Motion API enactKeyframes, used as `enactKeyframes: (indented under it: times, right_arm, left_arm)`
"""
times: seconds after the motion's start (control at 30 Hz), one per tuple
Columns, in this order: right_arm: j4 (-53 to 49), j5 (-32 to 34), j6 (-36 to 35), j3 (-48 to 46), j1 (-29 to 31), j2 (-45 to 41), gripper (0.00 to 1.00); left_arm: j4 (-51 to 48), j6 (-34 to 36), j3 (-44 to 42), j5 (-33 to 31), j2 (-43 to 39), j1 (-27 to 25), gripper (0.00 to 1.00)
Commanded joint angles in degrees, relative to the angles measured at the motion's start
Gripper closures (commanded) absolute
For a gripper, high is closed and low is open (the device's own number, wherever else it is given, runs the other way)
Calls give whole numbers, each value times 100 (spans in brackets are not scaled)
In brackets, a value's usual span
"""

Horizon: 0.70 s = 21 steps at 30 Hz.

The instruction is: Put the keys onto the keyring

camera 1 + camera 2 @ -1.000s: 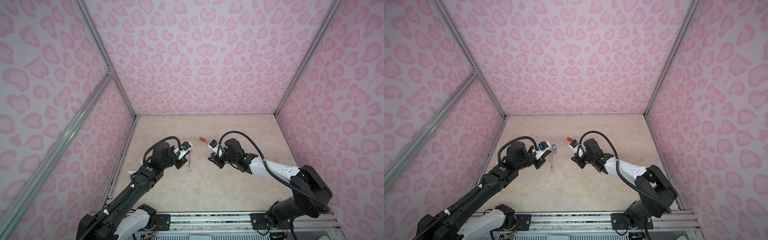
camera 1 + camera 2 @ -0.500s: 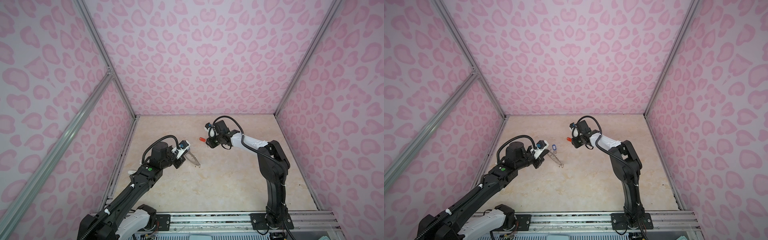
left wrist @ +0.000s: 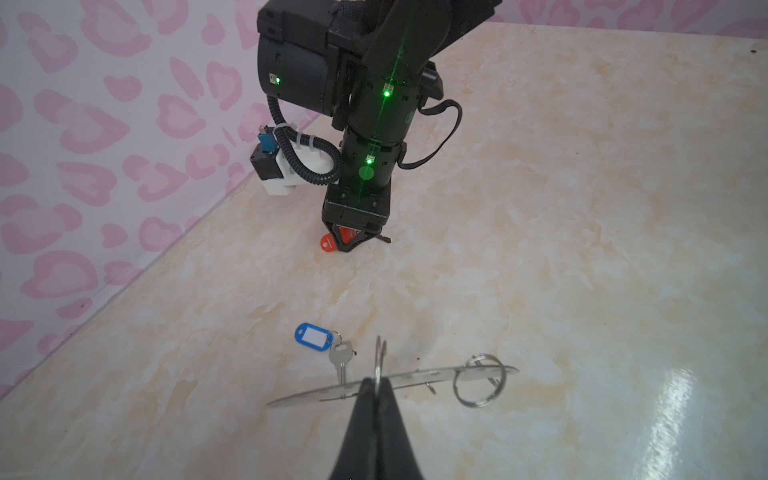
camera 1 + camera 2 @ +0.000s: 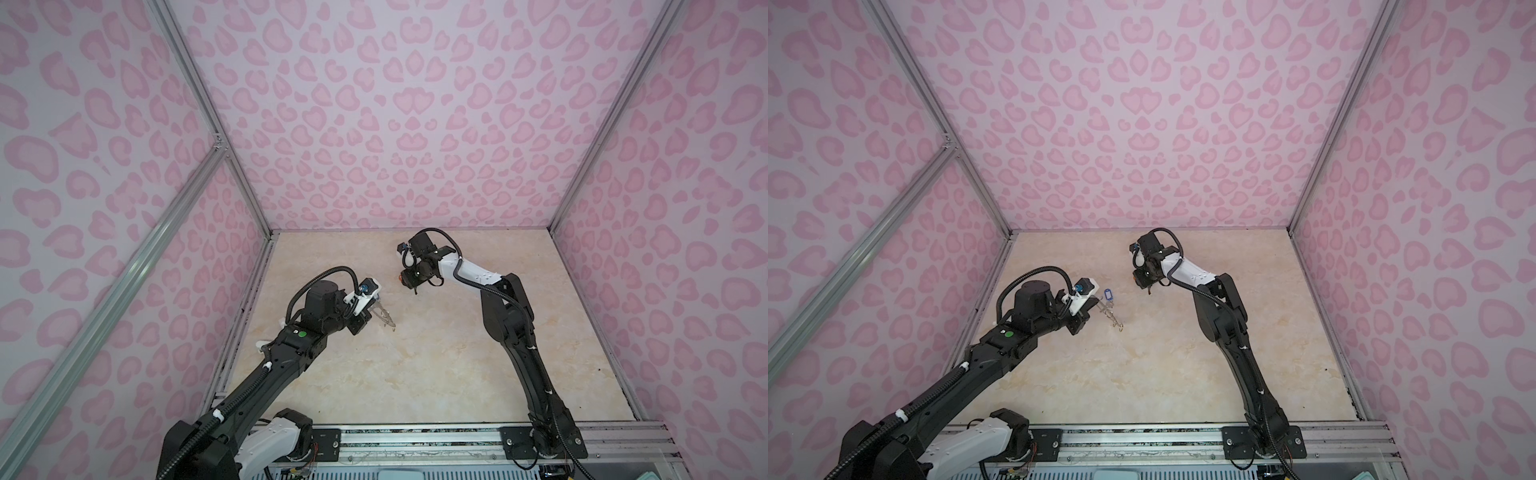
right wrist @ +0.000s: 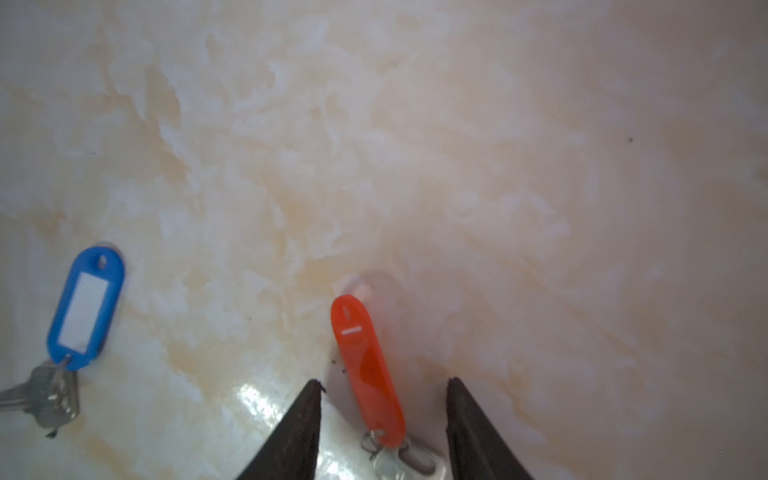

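Note:
My left gripper (image 3: 376,384) is shut on the rim of the keyring (image 3: 436,374), a flat grey disc seen edge-on and held above the table; a small wire ring (image 3: 480,380) hangs on it. In a top view the keyring (image 4: 1112,319) slants out from that gripper (image 4: 376,312). The blue-tagged key (image 3: 313,337) lies on the table just beyond it, also visible in a top view (image 4: 1108,295). The orange-red-tagged key (image 5: 365,357) lies flat between the fingers of my open right gripper (image 5: 384,386), which points down over it (image 4: 409,286) without touching it.
Pink patterned walls (image 4: 374,145) close the marble table (image 4: 436,365) on three sides. An aluminium rail (image 4: 415,440) with both arm bases runs along the front edge. The right arm's body (image 3: 365,124) stands beyond the blue-tagged key.
My right arm swung from the table's middle toward the back and came down over the orange-red tag, its jaws widening. The left gripper tilted the keyring from hanging to slanting.

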Motion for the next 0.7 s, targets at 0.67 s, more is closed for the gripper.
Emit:
enactKeyframes:
  times: [0.67]
  right_arm:
    - [823, -856, -1357, -4398, 450, -3077, 56]
  left_arm:
    - [192, -63, -22, 212, 66, 7, 97]
